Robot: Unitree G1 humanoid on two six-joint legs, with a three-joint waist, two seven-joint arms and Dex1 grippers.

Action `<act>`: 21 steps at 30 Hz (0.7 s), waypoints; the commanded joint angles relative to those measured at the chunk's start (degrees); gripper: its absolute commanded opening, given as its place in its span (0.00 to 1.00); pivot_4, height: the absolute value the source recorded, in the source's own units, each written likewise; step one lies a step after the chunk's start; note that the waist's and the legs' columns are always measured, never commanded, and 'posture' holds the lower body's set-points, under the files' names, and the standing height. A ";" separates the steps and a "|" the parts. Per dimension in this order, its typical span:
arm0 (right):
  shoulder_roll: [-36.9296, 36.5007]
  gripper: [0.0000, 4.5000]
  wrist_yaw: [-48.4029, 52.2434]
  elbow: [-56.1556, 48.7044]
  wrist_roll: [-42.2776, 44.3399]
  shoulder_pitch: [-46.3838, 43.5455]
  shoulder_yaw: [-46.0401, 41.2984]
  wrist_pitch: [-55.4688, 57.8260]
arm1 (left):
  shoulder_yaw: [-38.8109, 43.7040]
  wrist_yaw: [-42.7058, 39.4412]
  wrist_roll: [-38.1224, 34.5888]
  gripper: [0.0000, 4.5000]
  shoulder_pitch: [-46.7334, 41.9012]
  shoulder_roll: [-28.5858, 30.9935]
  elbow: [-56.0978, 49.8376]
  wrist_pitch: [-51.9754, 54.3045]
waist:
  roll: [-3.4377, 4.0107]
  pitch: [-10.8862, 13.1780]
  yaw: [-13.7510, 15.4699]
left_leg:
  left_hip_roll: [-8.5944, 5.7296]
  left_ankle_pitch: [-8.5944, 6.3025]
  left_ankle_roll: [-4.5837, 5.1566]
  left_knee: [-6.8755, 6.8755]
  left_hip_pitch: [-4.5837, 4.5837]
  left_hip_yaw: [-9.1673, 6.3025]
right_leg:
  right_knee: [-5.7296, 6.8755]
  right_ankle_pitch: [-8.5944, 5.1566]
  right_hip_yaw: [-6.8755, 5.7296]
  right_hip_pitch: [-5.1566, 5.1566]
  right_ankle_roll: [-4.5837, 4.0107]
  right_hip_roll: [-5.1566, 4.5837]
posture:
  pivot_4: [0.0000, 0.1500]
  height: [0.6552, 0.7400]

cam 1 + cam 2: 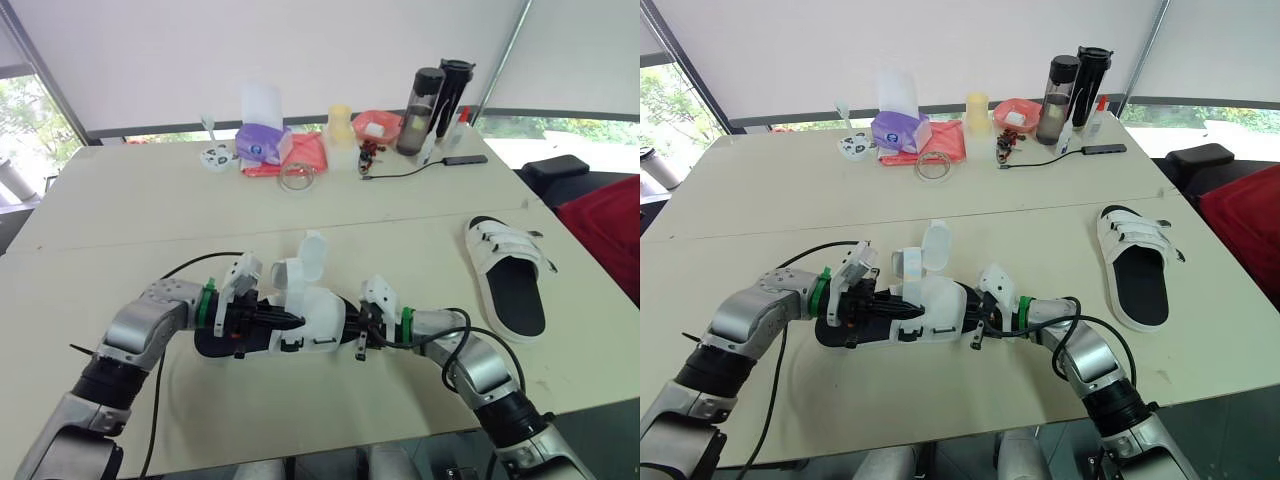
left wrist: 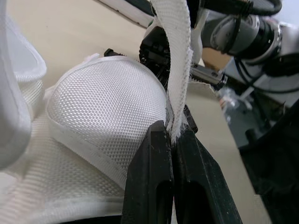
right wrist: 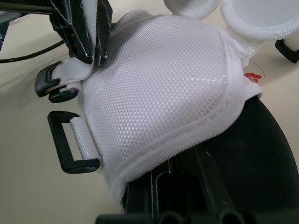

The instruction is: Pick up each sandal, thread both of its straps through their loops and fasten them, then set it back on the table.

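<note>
Back of the surface point(image 1: 120, 210), upper middle of the frame, is clutter: purple tissue pack point(image 1: 262, 143) and a dark bottle point(image 1: 423, 97), well apart from the arms. The sandal point(image 1: 305, 318) is low centre. Left fingers point(image 2: 149, 172) are pinched tight on its loose strap point(image 2: 177, 56), and right fingers point(image 3: 140, 198) are narrow, clamped at its toe end. It runs left-right, toe pointing right. A second sandal point(image 1: 505, 275) lies far right.

Bare cream tabletop point(image 1: 150, 220) open between white mesh sandal point(image 1: 315, 315) at front and far clutter: purple tissue box point(image 1: 262, 145), dark bottles point(image 1: 425, 97). Right side: second white strapped sandal point(image 1: 500, 248).
</note>
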 commanded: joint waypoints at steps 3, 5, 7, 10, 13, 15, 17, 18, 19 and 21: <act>-0.44 0.00 -2.19 4.33 -3.05 1.80 0.98 2.84 | 2.98 0.08 -2.04 0.01 -3.03 -0.76 -0.30 2.25 | 0.00 0.00 -0.01 | 0.00 0.03 0.04 0.00 0.00 -0.01 | 0.00 0.00 -0.01 0.01 0.01 0.01 | 1.00 1.00; -0.43 0.00 -2.18 4.44 -3.08 1.79 1.01 2.81 | 3.87 0.13 -3.28 0.01 -3.72 -1.05 -0.83 4.04 | 0.00 0.00 -0.02 | 0.00 0.05 0.08 0.00 0.00 -0.01 | 0.00 0.00 -0.01 0.01 0.02 0.02 | 1.00 1.00; -0.41 0.00 -2.14 4.49 -3.08 1.79 1.04 2.80 | 4.19 0.03 -3.38 0.01 -3.94 -0.99 -1.54 4.30 | 0.00 0.00 -0.06 | 0.00 0.07 0.11 0.00 0.00 -0.02 | 0.01 0.00 -0.01 0.01 0.02 0.06 | 1.00 1.00; -0.39 0.00 -2.09 4.76 -3.13 1.63 1.05 2.73 | 4.25 0.07 -3.44 0.01 -4.23 -1.02 -2.22 4.52 | 0.00 0.00 -0.02 | 0.00 0.07 0.11 0.00 0.00 -0.02 | 0.02 0.01 -0.01 0.01 0.02 0.17 | 1.00 1.00; -0.34 0.00 -2.07 5.00 -3.19 1.43 1.09 2.68 | 4.38 0.19 -4.09 0.01 -4.33 -1.10 -3.05 5.46 | 0.00 0.00 -0.03 | 0.01 0.07 0.12 0.01 0.00 -0.02 | 0.02 0.01 -0.01 0.02 0.02 0.19 | 1.00 1.00; -0.36 0.00 -2.06 5.03 -3.19 1.36 1.10 2.71 | 4.23 0.09 -4.51 0.01 -3.42 -0.97 -4.54 6.13 | 0.00 0.00 -0.04 | 0.02 0.07 0.12 0.01 0.00 -0.02 | 0.02 0.01 -0.01 0.02 0.02 0.20 | 1.00 1.00; -0.48 0.00 -2.01 5.02 -3.16 1.35 1.02 2.74 | 4.04 0.30 -4.40 0.01 -2.26 -1.14 -5.93 6.27 | 0.00 0.00 -0.05 | 0.03 0.07 0.12 0.01 0.00 -0.02 | 0.02 0.01 -0.01 0.01 0.02 0.21 | 1.00 1.00; -0.51 0.00 -2.00 5.01 -3.14 1.35 0.98 2.75 | 4.02 0.53 -4.15 0.01 -1.81 -1.29 -6.32 6.02 | 0.00 0.00 -0.08 | 0.03 0.07 0.12 0.01 0.00 -0.02 | 0.02 0.01 -0.01 0.01 0.02 0.21 | 1.00 1.00; -0.53 0.00 -1.98 5.01 -3.14 1.36 0.99 2.77 | 4.05 0.74 -4.17 0.01 -1.49 -1.40 -6.63 6.16 | 0.00 0.00 -0.08 | 0.03 0.07 0.12 0.01 0.01 -0.02 | 0.02 0.01 0.00 0.01 0.02 0.21 | 1.00 1.00; -0.53 0.00 -1.95 5.02 -3.12 1.33 1.02 2.84 | 4.13 0.99 -4.33 0.01 -0.90 -1.45 -7.42 6.44 | 0.00 0.00 -0.06 | 0.05 0.07 0.12 0.01 0.01 -0.02 | 0.02 0.01 0.00 0.01 0.01 0.23 | 1.00 1.00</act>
